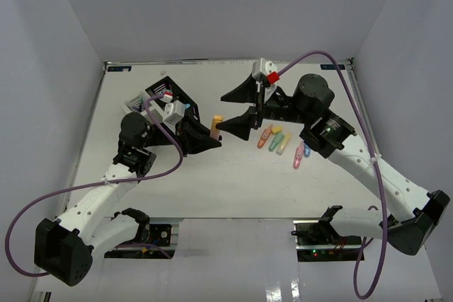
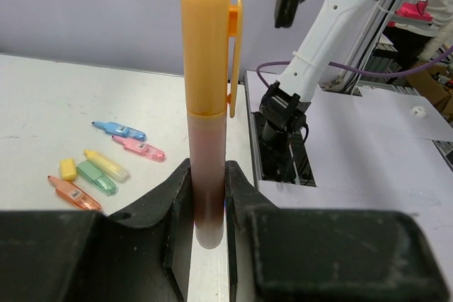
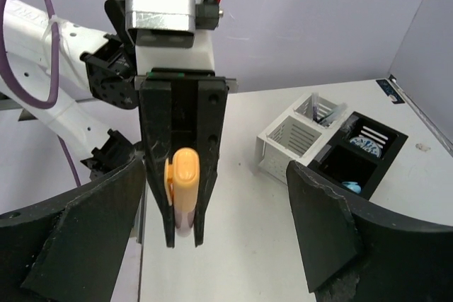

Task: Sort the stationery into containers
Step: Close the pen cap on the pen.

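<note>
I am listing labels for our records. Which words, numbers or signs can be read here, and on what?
Nothing can be read.
Labels on the short blue highlighter and pink highlighter on the white table: too small.
Blue sticker at the table's corner: blurred.
Tall orange-capped highlighter in the left gripper: no print shows.

White links (image 1: 92, 203), black joints (image 1: 315, 93), purple cables (image 1: 318, 52); the left end effector (image 1: 214, 134) and right end effector (image 1: 221, 112) are black

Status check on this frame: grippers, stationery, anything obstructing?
Left gripper shut on orange highlighter. Right gripper open, close in front of it. Other highlighters loose on table.
</note>
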